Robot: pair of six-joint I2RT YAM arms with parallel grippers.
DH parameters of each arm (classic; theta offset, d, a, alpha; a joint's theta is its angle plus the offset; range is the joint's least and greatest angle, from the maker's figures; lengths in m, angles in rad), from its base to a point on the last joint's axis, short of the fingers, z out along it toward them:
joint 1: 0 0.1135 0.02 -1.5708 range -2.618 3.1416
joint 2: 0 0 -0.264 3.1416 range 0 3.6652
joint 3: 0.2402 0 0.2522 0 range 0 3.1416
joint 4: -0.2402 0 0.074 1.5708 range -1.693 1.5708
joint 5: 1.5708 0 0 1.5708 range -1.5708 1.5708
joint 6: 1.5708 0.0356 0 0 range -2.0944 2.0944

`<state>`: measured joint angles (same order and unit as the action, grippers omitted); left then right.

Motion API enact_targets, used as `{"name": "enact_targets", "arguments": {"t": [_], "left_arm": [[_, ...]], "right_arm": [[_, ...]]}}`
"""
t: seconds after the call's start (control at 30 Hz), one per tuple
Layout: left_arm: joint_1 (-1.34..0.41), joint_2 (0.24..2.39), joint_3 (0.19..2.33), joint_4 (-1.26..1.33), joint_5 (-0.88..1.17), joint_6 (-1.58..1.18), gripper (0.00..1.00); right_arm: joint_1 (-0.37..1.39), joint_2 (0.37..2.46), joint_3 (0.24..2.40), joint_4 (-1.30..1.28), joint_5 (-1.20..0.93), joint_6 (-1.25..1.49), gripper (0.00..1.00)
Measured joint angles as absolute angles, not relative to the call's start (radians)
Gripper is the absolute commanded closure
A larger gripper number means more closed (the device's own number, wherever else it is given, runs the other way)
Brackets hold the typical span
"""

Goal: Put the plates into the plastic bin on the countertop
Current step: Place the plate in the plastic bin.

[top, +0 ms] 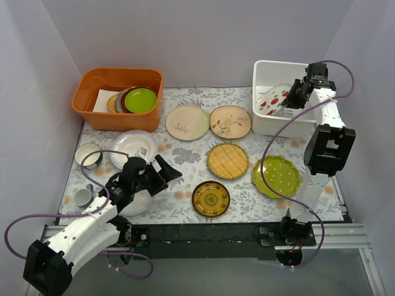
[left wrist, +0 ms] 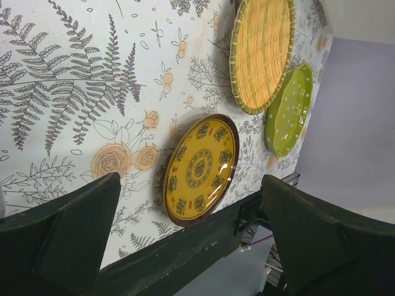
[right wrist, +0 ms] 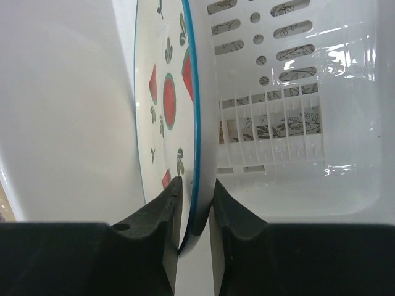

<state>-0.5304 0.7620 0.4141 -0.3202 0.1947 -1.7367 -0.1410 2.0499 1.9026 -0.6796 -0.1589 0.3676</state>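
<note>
A white plate with red wedges (top: 271, 98) (right wrist: 166, 98) stands on edge inside the white plastic bin (top: 278, 126) (right wrist: 296, 123), against its left wall. My right gripper (top: 290, 98) (right wrist: 196, 185) straddles its blue rim, open only a sliver, with a thin gap at the left finger. On the countertop (top: 185, 154) lie a cream sprig plate (top: 187, 122), a tan bird plate (top: 230, 121), a woven yellow plate (top: 228, 160) (left wrist: 262, 52), an amber plate (top: 210, 198) (left wrist: 200, 166), a dotted lime plate (top: 276, 176) (left wrist: 289, 111) and a white plate (top: 133, 145). My left gripper (top: 165, 179) (left wrist: 190, 185) hangs wide open and empty left of the amber plate.
An orange tub (top: 117, 92) at the back left holds stacked plates with a plain lime-green one (top: 141, 100) on top. A small dark-rimmed bowl (top: 88, 155) and a cup (top: 82, 197) sit at the left edge. A black rail (top: 203, 231) runs along the front.
</note>
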Motion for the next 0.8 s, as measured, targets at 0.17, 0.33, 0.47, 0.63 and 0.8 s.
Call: {"name": "enact_targets", "arguments": {"t": [0.17, 0.33, 0.47, 0.63, 0.8], "left_arm": [[-0.53, 0.762, 0.414, -0.32, 0.195, -1.737, 0.02], [-0.53, 0.762, 0.414, -0.32, 0.195, -1.737, 0.02], [-0.53, 0.762, 0.414, -0.32, 0.195, -1.737, 0.02], [-0.53, 0.763, 0.412, -0.316, 0.195, -1.738, 0.02], [-0.53, 0.766, 0.401, -0.308, 0.196, -1.745, 0.02]], "right_arm": [[-0.149, 2.067, 1.909, -0.68, -0.164, 0.363, 0.63], [-0.158, 2.084, 1.918, -0.686, -0.167, 0.36, 0.61], [-0.16, 2.089, 1.918, -0.692, -0.162, 0.358, 0.59], [-0.163, 2.111, 1.938, -0.715, -0.161, 0.352, 0.43], [-0.172, 2.178, 2.002, -0.763, -0.157, 0.329, 0.41]]}}
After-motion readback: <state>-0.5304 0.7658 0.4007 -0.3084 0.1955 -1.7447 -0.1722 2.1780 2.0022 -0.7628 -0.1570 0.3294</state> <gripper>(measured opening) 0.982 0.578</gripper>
